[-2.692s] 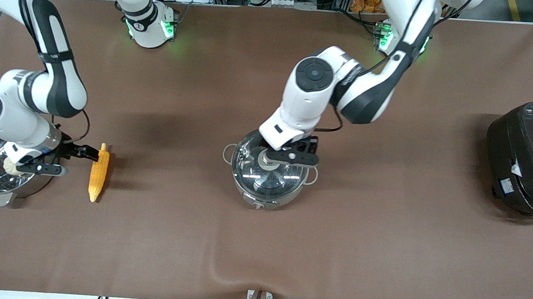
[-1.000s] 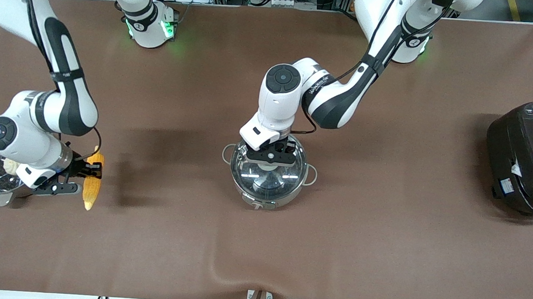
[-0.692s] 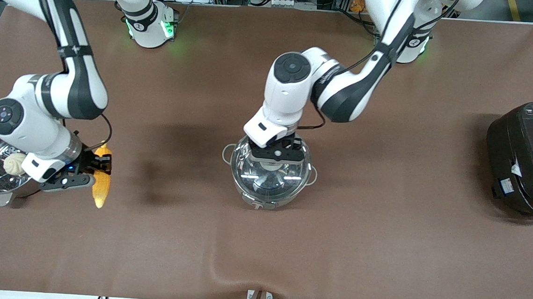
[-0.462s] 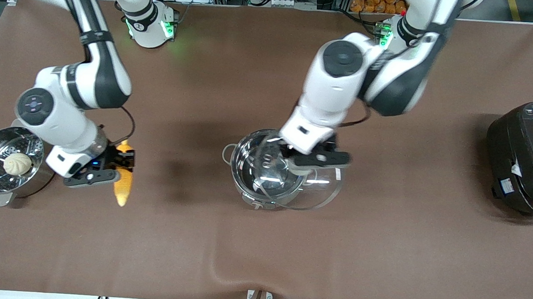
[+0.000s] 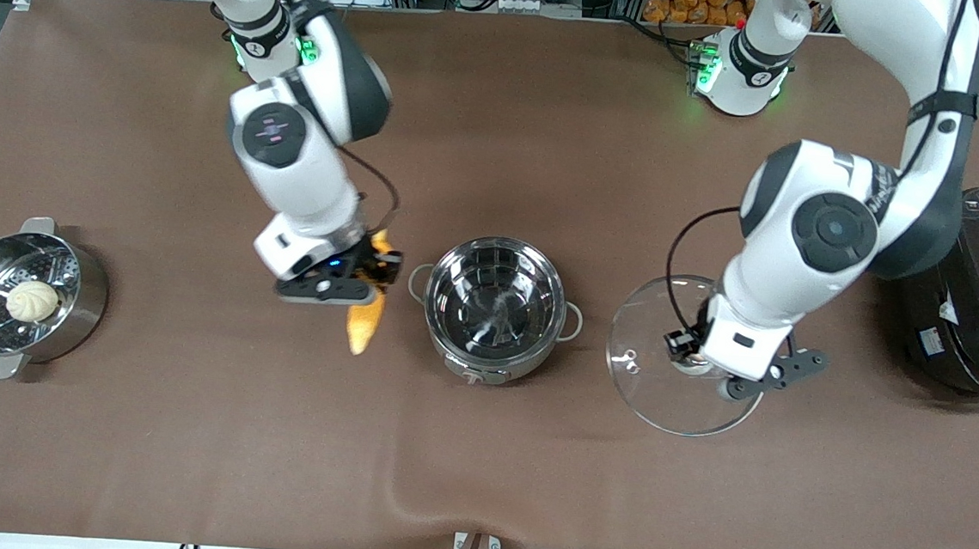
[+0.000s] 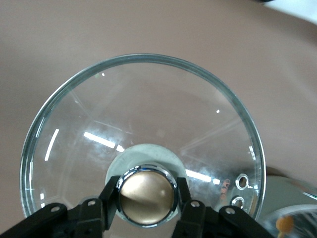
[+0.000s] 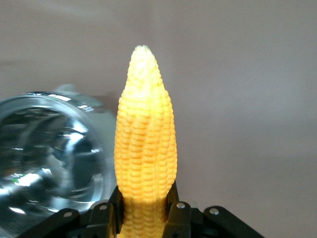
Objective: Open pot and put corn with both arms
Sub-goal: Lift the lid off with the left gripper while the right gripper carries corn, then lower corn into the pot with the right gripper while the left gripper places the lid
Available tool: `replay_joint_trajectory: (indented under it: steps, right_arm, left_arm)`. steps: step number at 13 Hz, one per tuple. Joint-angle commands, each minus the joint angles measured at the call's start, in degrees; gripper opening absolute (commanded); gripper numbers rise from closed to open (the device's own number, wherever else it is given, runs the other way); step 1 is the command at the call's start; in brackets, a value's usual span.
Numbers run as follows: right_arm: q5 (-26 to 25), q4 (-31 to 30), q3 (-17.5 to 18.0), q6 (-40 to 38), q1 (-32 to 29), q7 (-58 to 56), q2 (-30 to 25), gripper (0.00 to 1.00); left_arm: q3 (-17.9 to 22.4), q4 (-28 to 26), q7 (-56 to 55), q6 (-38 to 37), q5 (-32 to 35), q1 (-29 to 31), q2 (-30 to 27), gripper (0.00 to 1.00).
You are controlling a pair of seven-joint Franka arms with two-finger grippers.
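- Mid-bench: pot (image 5: 494,309) sits open, no lid, inside bare; loop handles toward each arm's end.
- Right tool (image 5: 335,284) up in the air over the bench just beside the pot, on the right arm's end; fingers clamped on the corn (image 5: 363,317) near its stub end.
- Right wrist view: corn (image 7: 145,148) sticks straight out from the tool (image 7: 143,210), tapered tip away from it; pot rim (image 7: 49,158) close alongside.
- Left tool (image 5: 719,372) clamped on the knob of the glass lid (image 5: 663,381), over the bench w/ the pot toward one side and the black rice cooker (image 5: 970,299) toward the other.
- Left wrist view: fingers (image 6: 110,196) grip both sides of knob (image 6: 146,195); lid (image 6: 143,124) clear, two small vent holes near rim.
- Lid touching bench or not: not touching.
- Right arm's end of bench: steamer pot (image 5: 64,314) w/ pale bun (image 5: 32,300) on its insert.
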Motion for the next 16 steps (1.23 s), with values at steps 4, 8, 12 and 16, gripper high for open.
replay_joint_trajectory:
  steps: [4, 8, 12, 16]
  right_arm:
    - [1.1, 12.79, -0.61, -1.16, 7.14, 16.0, 13.7, 0.37]
    - [5.23, 16.58, -0.52, -1.5, 8.37, 16.62, 15.83, 0.37]
    - [5.23, 18.42, -0.52, -1.16, 9.51, 16.7, 17.93, 0.49]
    - [5.14, 18.69, -0.52, -1.59, 9.69, 16.7, 18.38, 1.0]
  left_arm:
    - [-0.35, -13.52, 2.43, 8.91, -0.24, 2.83, -3.79, 0.0]
    - [-0.35, -29.89, 2.43, 27.11, 1.77, 4.15, -8.64, 0.0]
    - [-0.35, -30.25, 2.51, 34.15, 4.57, 7.92, -3.38, 0.0]
    - [-0.52, -30.17, 2.6, 38.39, 7.14, 10.03, 0.5, 0.63]
